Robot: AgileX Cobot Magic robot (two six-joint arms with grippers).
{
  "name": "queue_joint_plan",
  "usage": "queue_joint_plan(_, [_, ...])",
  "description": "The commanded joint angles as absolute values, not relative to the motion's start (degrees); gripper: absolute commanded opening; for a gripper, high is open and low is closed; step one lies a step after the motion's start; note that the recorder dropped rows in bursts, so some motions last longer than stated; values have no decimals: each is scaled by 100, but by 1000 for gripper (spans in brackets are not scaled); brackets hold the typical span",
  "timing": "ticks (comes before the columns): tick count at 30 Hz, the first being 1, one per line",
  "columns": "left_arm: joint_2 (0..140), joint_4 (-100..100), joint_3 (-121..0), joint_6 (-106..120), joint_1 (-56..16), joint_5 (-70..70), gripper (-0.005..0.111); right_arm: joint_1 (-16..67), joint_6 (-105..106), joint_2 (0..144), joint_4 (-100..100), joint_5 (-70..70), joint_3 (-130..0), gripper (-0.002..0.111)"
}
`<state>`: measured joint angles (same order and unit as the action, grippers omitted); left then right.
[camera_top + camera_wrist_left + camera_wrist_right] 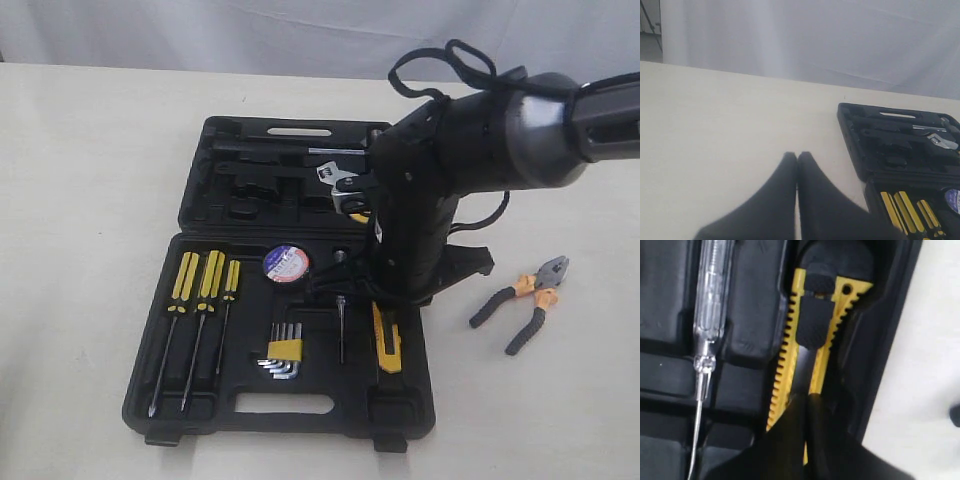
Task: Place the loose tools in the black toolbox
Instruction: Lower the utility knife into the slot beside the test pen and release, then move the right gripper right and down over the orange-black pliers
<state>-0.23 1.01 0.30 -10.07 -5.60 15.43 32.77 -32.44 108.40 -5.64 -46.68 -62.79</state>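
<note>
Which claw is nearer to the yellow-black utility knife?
Right. The right claw is shut directly above the utility knife; the left claw is over bare table, outside the toolbox.

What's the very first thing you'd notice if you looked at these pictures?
The big black right arm looms over the open black toolbox in the middle of the table. Its jaws are shut above the yellow-black utility knife lying in its slot, while the pliers with black-orange handles lie alone on the table, right of the box.
</note>
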Motion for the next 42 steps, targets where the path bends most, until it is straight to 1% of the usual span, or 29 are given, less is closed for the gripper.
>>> queue_joint_plan(1, [0, 124, 0, -1005, -593, 1548, 0, 3283, -3172, 10864, -528, -4641, -6251, -1])
queue_joint_plan(8, [0, 89, 0, -1005, -593, 1548, 0, 3283, -3144, 10423, -528, -4648, -6251, -1])
queue_joint_plan(15, [0, 89, 0, -1005, -593, 1548, 0, 3273, -2861, 10350, -496, -4378, -6251, -1])
queue_joint_plan(20, [0, 89, 0, -1005, -593, 1548, 0, 3171, -2930, 9792, -784, -4325, -6251, -1])
queue_joint_plan(25, [0, 89, 0, -1005, -593, 1548, 0, 2492, -2740, 9082, -954, -4935, -6251, -1])
queue_joint_plan(30, [0, 89, 0, -1005, -593, 1548, 0, 1335, -2105, 8638, -941, -5745, -6251, -1])
queue_joint_plan(33, [0, 89, 0, -1005, -593, 1548, 0, 793, -1392, 8509, -931, -6027, -6251, -1])
queue_joint_plan(37, [0, 89, 0, -1005, -593, 1548, 0, 394, 361, 8520, -931, -6305, -6251, -1])
queue_joint_plan(42, [0, 129, 0, -1005, -593, 1548, 0, 293, 1231, 8744, -931, -6627, -6251, -1])
